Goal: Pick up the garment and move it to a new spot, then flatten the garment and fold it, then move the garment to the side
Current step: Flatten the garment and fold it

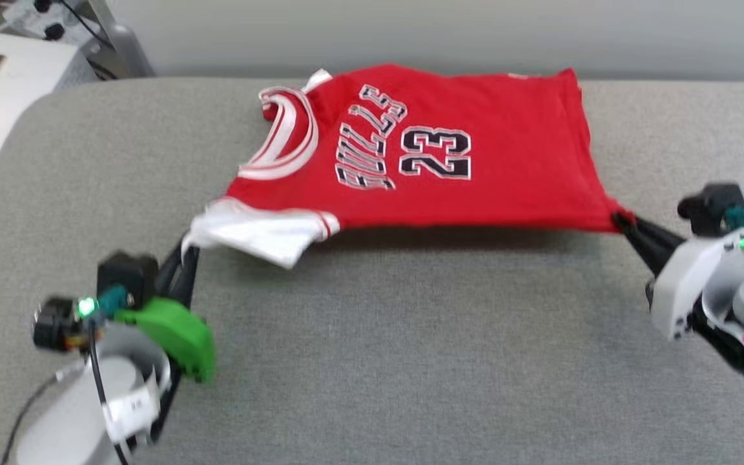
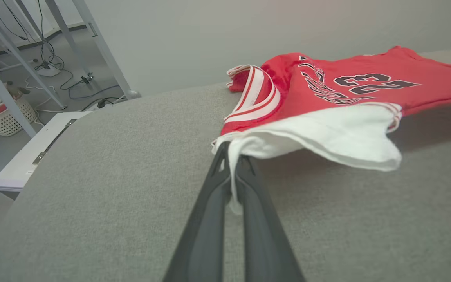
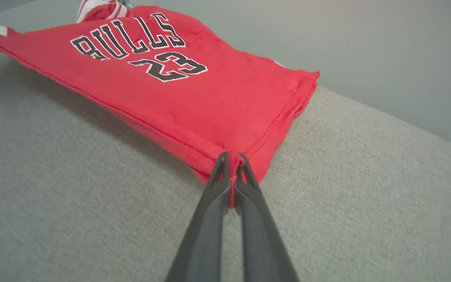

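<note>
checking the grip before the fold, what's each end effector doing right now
left end effector: closed, holding the garment by its white sleeve
right end effector: closed, holding the garment by its red hem corner

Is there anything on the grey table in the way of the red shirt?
No, nothing visible. The left gripper and the right gripper each pinch an edge of the garment, and no object lies on the grey surface around it.
</note>
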### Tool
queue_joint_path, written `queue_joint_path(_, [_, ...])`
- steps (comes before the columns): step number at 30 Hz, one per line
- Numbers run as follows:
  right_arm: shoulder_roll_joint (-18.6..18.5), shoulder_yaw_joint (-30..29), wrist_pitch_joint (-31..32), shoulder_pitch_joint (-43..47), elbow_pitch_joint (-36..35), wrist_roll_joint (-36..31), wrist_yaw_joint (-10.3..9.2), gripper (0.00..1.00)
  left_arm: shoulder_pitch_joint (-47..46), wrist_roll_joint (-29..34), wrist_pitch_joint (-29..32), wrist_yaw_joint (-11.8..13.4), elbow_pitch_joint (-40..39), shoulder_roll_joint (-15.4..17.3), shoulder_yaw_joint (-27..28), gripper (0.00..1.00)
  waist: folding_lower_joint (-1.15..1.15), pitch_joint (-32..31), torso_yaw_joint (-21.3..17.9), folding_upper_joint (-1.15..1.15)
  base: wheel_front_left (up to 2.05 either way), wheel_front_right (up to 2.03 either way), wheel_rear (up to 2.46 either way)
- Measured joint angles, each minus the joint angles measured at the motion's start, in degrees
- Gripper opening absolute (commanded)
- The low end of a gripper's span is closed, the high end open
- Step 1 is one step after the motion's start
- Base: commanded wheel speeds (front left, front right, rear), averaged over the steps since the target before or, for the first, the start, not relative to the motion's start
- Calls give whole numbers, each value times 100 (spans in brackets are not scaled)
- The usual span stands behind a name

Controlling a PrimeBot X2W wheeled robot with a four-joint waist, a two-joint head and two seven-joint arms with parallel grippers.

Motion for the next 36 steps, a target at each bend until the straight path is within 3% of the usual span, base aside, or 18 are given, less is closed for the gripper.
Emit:
queue_joint_path(5, [-360, -30, -66, 1117, -439, 166, 0, 0, 1411, -318, 224, 489, -983, 156, -153, 0, 0, -443, 56, 0, 0, 0, 0])
queue_joint_path(17, [-801, -659, 10, 2926, -1161, 178, 0, 0, 3084, -732, 454, 933, -1777, 267, -505, 0, 0, -884, 30, 0, 0, 0, 0])
queue_joint_path(28, [-909, -1720, 386, 4412, -1719, 45, 0, 0, 3648, -968, 521, 990, -1918, 244, -709, 0, 0, -954, 51, 0, 0, 0, 0])
queue_joint_path(36, [-631, -2621, 777, 4551, -2147, -270, 0, 0, 2879, -608, 589, 818, -1928, 427, -622, 0, 0, -833, 44, 0, 0, 0, 0])
